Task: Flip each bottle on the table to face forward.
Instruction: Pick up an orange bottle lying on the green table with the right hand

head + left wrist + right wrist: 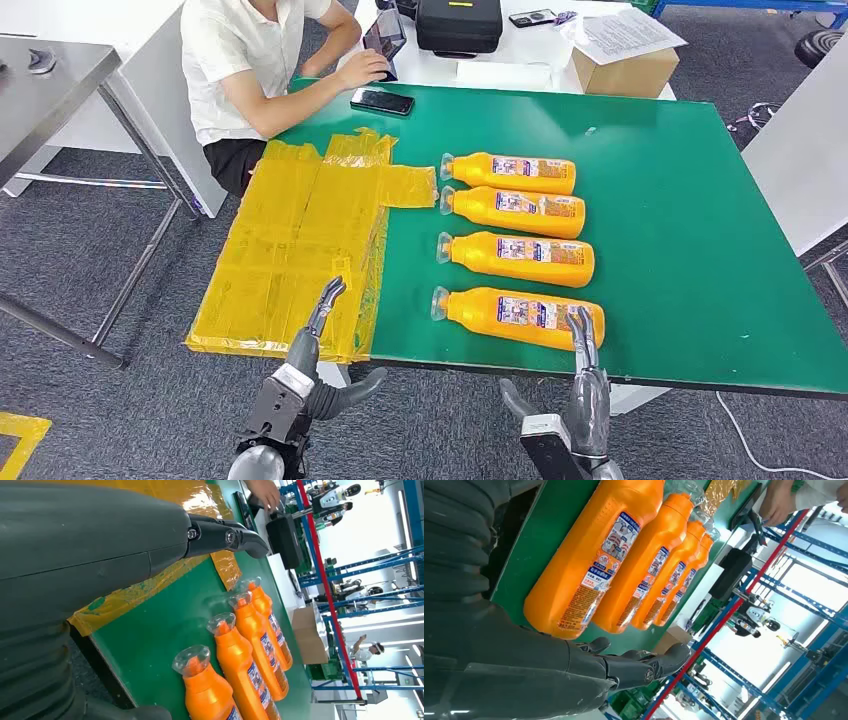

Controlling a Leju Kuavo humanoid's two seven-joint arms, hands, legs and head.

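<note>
- While both arms sit low at the near edge of the table (700, 250), you have the left robot hand (318, 345) with fingers apart and holding nothing, poised over the yellow taped sheet (300, 250).
- Your right robot hand (585, 375) is likewise spread and empty, its fingertips (582, 325) well above the base end of the nearest bottle (520, 315); they do not touch it.
- All four orange bottles lie on their sides in a row on the green cloth, caps toward the yellow sheet, printed labels up.
- Beyond the nearest come the second bottle (518, 258), the third bottle (515, 210) and the farthest bottle (512, 172), lying close together.
- Judging by this, you are at the start of a flip on the nearest one; next, close around its body and roll it.
- At the far edge a person (250, 70) sits beside a phone (382, 100).
</note>
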